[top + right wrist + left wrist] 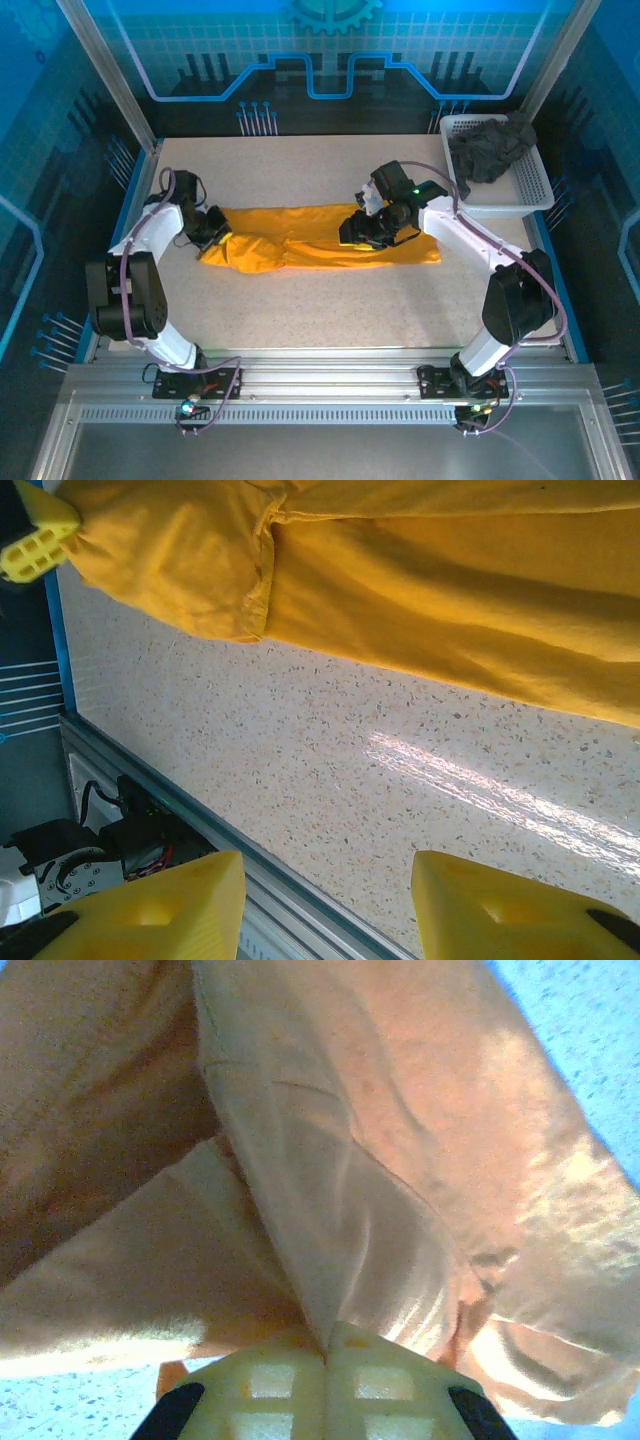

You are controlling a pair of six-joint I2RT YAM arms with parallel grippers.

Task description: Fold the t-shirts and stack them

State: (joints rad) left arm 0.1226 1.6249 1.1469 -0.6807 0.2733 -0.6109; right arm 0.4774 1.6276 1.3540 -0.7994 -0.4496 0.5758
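Observation:
The bright orange-yellow t-shirt (310,250) lies in a long folded band across the middle of the table. My left gripper (215,235) is shut on its left end, and the left wrist view shows cloth (380,1160) pinched between the closed fingertips of the left gripper (325,1345). My right gripper (362,228) hovers over the band's right half, open with nothing between its fingers (328,880). From the right wrist, the shirt (450,570) runs along the top, with the left gripper's lattice fingers (35,540) at its corner. The dark charcoal grey t-shirt (490,148) sits crumpled in the basket.
The white mesh basket (535,190) stands at the table's back right corner. Bare speckled tabletop (350,740) stretches between the shirt and the near aluminium rail (150,770). Blue panels wall in the table's sides and back.

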